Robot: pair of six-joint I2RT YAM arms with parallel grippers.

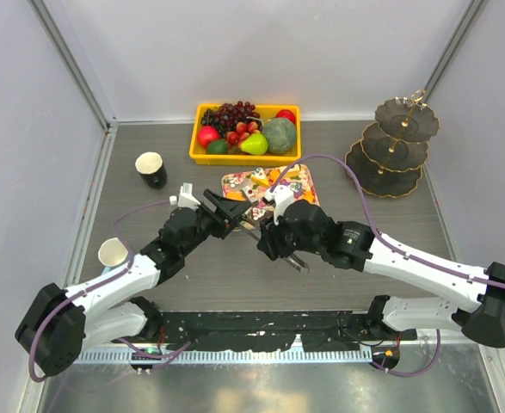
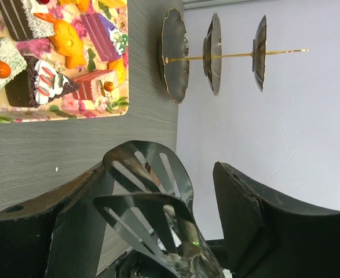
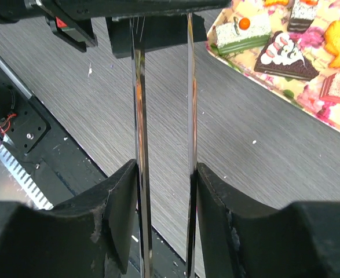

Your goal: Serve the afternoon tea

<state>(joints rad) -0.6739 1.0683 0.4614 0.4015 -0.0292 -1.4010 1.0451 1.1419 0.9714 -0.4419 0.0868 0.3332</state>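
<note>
Top view first: one black cup (image 1: 151, 169) sits at the far left of the table (image 1: 192, 284), and one light-blue cup (image 1: 112, 252) sits nearer, right beside the left arm. There's one three-tier stand (image 1: 396, 146) in the far right corner, well away from everything else. One floral tray (image 1: 226, 182) in the middle carries the cake pieces (image 1: 256, 182) and orange pastries (image 1: 278, 175), though they're too small to count from up here. Behind it is one yellow bin (image 1: 199, 148) full of fruit. Both arms meet just in front of the tray with one pair of metal tongs (image 1: 297, 261) between them. The left gripper (image 1: 226, 209) and right gripper (image 1: 265, 241) are very close together. Left wrist view: the tongs' two slotted heads sit between the left fingers. They lean on one finger with a clear gap to the other, so those jaws are spread and not clamping. The tray corner shows roughly five cake pieces and at least two orange pastries, and the stand's three plates are all bare. Right wrist view: the tongs' two blades run straight out, each pressed against the inside of a right finger, so the right jaws are gripping the tongs. I count three cake pieces clearly, one pink slice partly cut off, and one orange pastry on the tray corner.
</note>
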